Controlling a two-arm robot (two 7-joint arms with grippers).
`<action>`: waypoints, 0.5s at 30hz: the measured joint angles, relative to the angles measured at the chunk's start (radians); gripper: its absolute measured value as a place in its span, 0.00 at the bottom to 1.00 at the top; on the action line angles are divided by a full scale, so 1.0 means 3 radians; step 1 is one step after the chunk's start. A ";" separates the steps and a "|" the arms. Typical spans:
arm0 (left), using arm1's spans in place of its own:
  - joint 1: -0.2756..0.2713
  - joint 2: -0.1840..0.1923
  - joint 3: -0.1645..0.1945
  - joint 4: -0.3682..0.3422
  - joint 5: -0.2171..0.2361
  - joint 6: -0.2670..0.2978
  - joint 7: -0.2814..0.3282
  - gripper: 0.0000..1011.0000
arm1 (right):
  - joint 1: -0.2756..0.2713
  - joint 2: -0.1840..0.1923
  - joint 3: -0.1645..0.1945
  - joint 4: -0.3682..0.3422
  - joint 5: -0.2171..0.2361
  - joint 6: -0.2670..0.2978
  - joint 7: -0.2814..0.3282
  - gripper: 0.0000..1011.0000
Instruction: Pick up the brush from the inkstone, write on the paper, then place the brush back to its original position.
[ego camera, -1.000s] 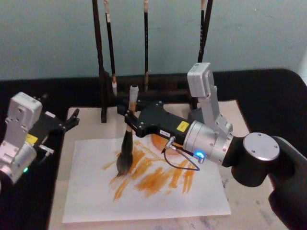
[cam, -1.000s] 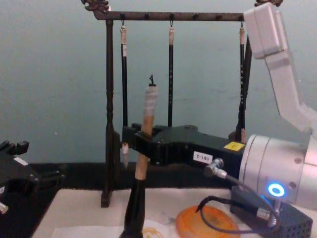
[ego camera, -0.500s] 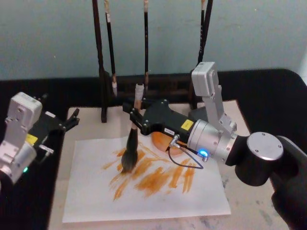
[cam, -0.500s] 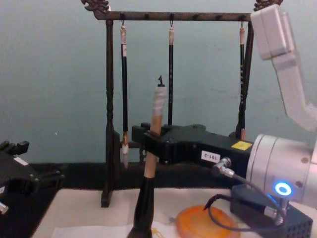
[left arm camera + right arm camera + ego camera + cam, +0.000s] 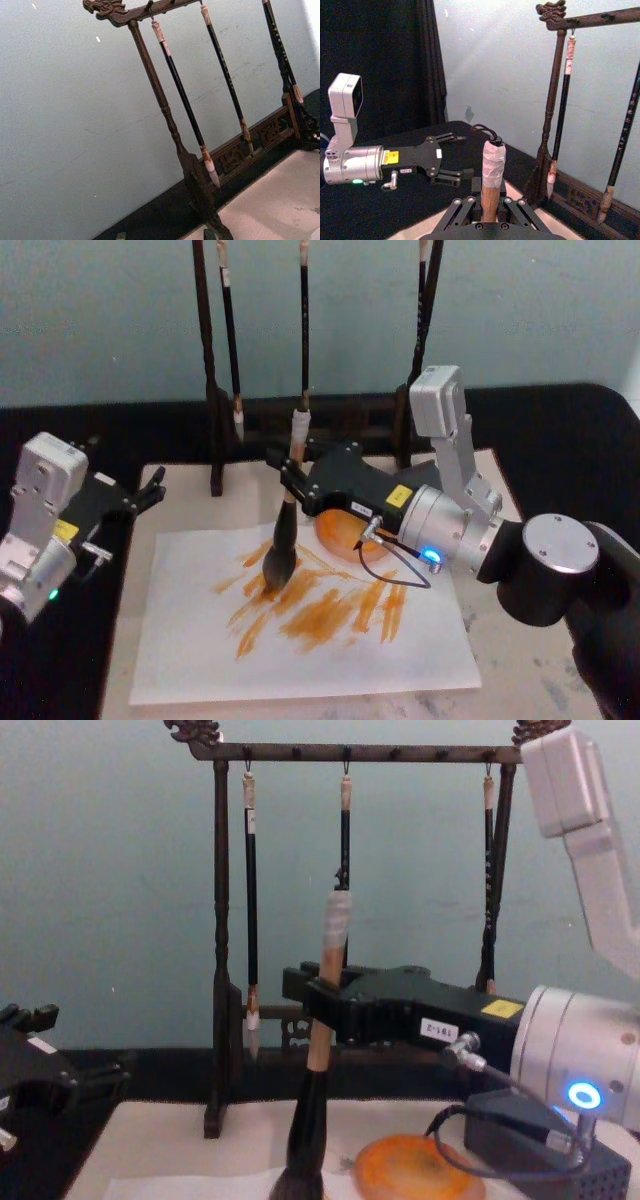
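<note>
The right gripper (image 5: 290,483) pinches the brush (image 5: 281,540), its bristles touching the paper (image 5: 200,660) among many orange strokes (image 5: 330,612). Writing seems nearly done; returning the brush to the inkstone (image 5: 335,532) is left. The left gripper (image 5: 140,495) rests spread at the left.

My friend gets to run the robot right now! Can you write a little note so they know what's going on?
Right gripper: shut on the brush, which is held nearly upright with its bristles down on the paper.
Left gripper: open and idle by the left edge of the mat.
Inkstone: on the mat just behind the paper, under the right arm.
Done: brush picked up, orange strokes painted on the paper.
Left: finish writing, then put the brush back on the inkstone.
</note>
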 joint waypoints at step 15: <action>0.0000 0.0000 0.0000 0.0000 0.0000 0.0000 0.0000 0.99 | -0.0025 -0.0003 0.0106 -0.0102 0.0024 -0.0019 -0.0054 0.16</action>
